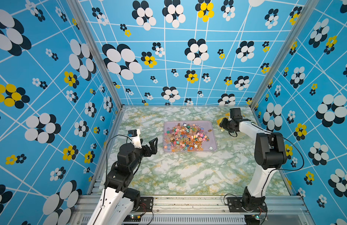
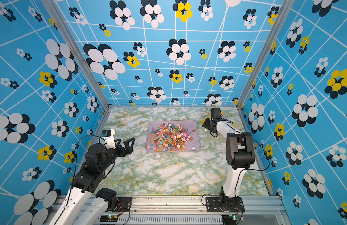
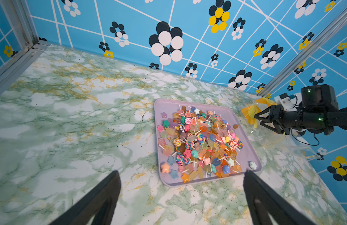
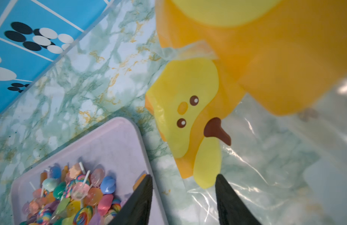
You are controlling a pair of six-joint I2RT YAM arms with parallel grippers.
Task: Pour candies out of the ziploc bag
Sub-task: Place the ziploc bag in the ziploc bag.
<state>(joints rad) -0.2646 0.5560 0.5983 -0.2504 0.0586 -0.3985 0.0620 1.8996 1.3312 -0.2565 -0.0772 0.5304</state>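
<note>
The candies (image 1: 186, 137) (image 2: 169, 136) lie heaped in a pale lilac tray (image 1: 210, 140) at mid-table: swirl lollipops, stars and small coloured sweets (image 3: 200, 142). The ziploc bag (image 4: 188, 109), clear plastic with a yellow and orange duck print, lies flat on the table to the right of the tray (image 3: 248, 112). My right gripper (image 1: 222, 124) (image 4: 184, 176) hovers low over the bag's tray-side edge, its jaws apart with only table and plastic showing between them. My left gripper (image 1: 154, 143) (image 3: 181, 172) hangs wide open to the left of the tray, empty.
The marbled green table (image 1: 188, 171) is walled by blue flower-patterned panels (image 1: 168, 68) at the back and on both sides. A single brown sweet (image 1: 209, 130) and a white star (image 1: 211, 148) lie apart near the tray's right rim.
</note>
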